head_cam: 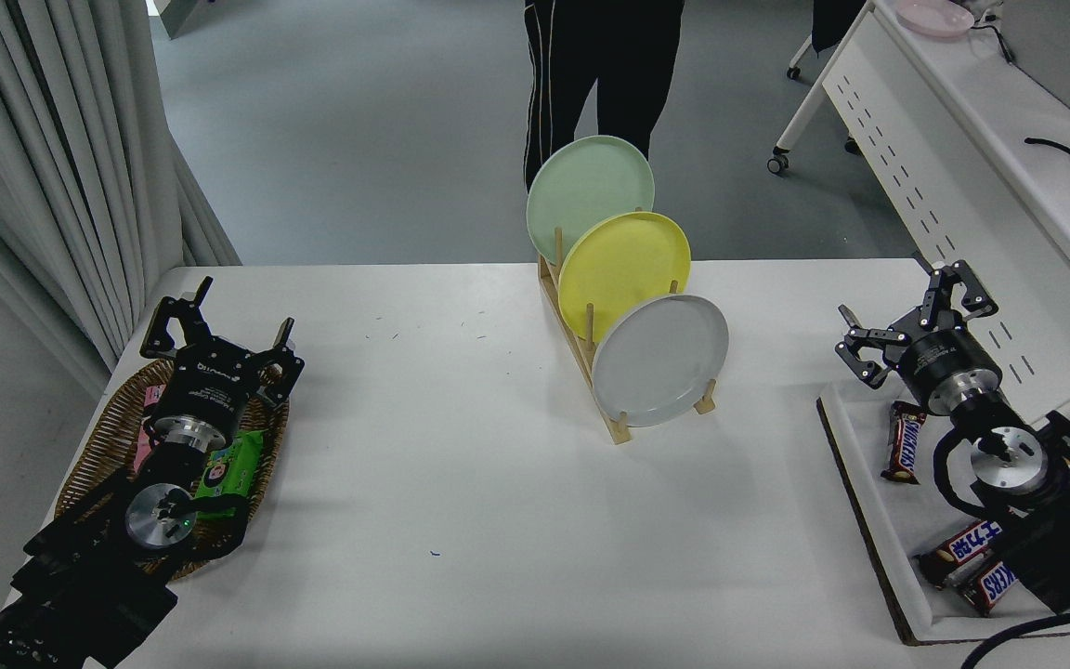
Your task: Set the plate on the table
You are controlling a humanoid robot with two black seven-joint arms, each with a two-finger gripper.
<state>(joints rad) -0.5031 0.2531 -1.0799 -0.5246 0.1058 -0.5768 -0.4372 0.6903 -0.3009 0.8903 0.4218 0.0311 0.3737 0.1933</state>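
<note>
The light grey plate (pixel 660 360) stands on edge in the front slot of a wooden rack (pixel 623 429) near the middle of the white table (pixel 461 520). Behind it in the same rack stand a yellow plate (pixel 625 269) and a pale green plate (pixel 588 190). My right gripper (pixel 906 321) hovers open at the table's right edge, well to the right of the grey plate, with nothing between its fingers. My left gripper (pixel 219 321) is parked open at the lower left, above a wicker basket.
The wicker basket (pixel 103 437) holds a green packet (pixel 233 469). A white tray (pixel 879 548) at the right holds Snickers bars (pixel 906 441). A person's legs (pixel 591 74) stand beyond the far edge. A white perforated desk (pixel 962 167) sits at the upper right.
</note>
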